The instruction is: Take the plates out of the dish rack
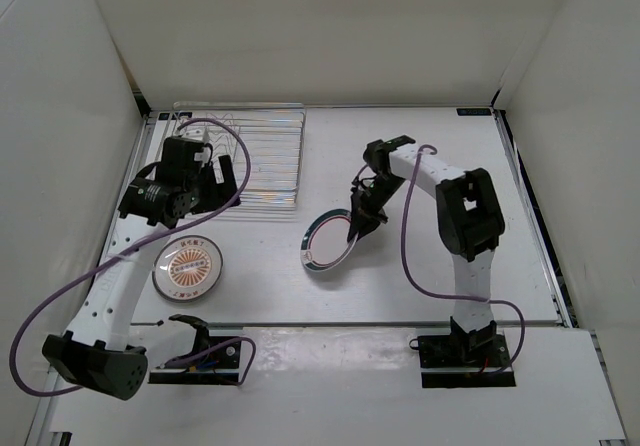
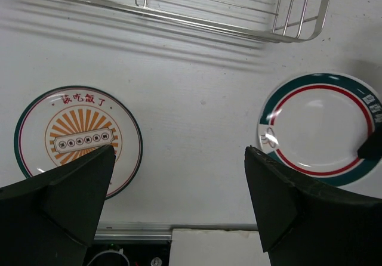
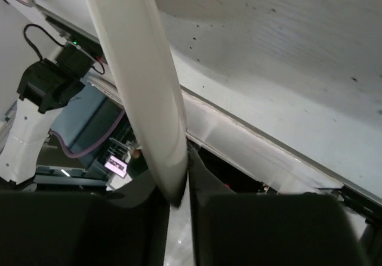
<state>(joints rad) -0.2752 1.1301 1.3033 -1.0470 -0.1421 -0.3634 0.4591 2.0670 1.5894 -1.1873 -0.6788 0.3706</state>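
Observation:
The silvery wire dish rack (image 1: 262,156) stands at the back left, and I see no plate in it. One sunburst plate (image 1: 187,267) lies flat on the table at the front left; it also shows in the left wrist view (image 2: 77,136). My right gripper (image 1: 357,218) is shut on the rim of the teal-and-red ringed plate (image 1: 328,239), holding it tilted low over the table's middle; the plate shows edge-on in the right wrist view (image 3: 143,81). My left gripper (image 1: 224,180) is open and empty beside the rack's front left. A second sunburst plate is out of view.
White walls close in the table at the left, back and right. The rack's front rail (image 2: 239,30) runs across the top of the left wrist view, with the ringed plate (image 2: 319,126) to its right. A purple cable (image 1: 405,236) hangs off the right arm.

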